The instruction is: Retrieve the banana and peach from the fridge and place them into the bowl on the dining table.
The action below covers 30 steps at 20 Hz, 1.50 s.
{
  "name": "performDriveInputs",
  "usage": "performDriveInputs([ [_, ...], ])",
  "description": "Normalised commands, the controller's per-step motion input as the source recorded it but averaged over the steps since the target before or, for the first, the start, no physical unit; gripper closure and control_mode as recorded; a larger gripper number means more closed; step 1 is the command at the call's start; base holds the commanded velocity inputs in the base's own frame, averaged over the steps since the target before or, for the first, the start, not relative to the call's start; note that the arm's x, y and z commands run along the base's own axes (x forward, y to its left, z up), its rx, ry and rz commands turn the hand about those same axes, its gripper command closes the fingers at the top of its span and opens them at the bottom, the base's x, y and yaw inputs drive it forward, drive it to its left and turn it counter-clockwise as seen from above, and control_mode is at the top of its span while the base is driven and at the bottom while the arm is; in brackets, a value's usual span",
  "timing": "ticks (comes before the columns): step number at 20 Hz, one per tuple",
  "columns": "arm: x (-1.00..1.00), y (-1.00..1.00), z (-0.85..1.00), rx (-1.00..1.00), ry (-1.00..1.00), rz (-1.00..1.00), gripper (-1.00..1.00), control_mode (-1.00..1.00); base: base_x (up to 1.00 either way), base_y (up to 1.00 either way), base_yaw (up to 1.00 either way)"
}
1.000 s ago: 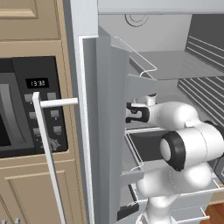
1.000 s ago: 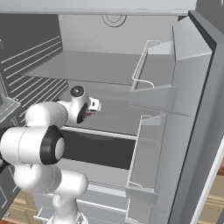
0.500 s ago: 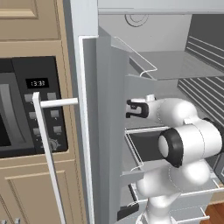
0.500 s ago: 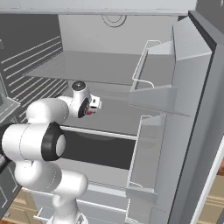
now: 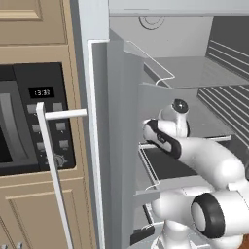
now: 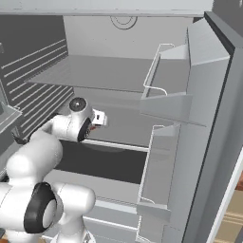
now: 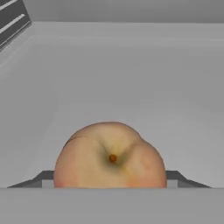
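The fridge [image 5: 121,146] stands with both doors swung wide, and the white arm reaches into its middle compartment, above the grey shelf [image 6: 123,126] that serves as the landmark here. In the hand view the peach [image 7: 110,156] is held between the gripper's fingers, close up and centred, its stem dimple facing the camera — a pale orange fruit with a pinker blush low on its left side. The gripper [image 7: 110,181] sits level with it, jaws spread wide: one dark fingertip [image 7: 37,179] shows just past the peach's left edge and the other past its right edge, so the fruit lies between them. The pads touch its skin, but whether the peach is lifted off the shelf cannot be told.

In the right base view the gripper [image 6: 98,118] points toward the back wall over the same shelf, with a speck of red just beyond the wrist. The door bins [image 6: 163,102] hang to the right of the shelf in that view. Left of the fridge in the left base view, a black built-in oven [image 5: 34,121] sits among tan cabinets [image 5: 44,214], with a long white bar handle [image 5: 51,160] crossing in front of it.
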Motion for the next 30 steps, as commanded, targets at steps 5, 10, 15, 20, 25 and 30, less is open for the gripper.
performDriveInputs([
  [5, -1.0, -0.19, 0.88, 0.0, -0.22, 0.0, 1.0, -1.0, 0.0, 0.0, 0.0],
  [10, -1.0, -0.21, 1.0, 0.0, -0.04, 0.0, 1.0, -1.0, 0.0, 0.0, 0.0],
  [15, -1.0, -0.08, 1.0, 0.0, 0.04, 0.0, 1.0, -1.0, 0.0, 0.0, 0.0],
  [20, -0.9, -0.01, 0.98, 0.0, 0.24, 0.0, 1.0, -1.0, 0.0, 0.0, 0.0],
  [25, -0.71, 0.0, 0.51, 0.0, 0.1, 0.0, 1.0, -1.0, 0.0, 0.0, 0.0],
  [30, -0.79, -0.06, 0.02, 0.0, -0.07, -0.01, 1.0, -1.0, 0.0, 0.0, 0.0],
])
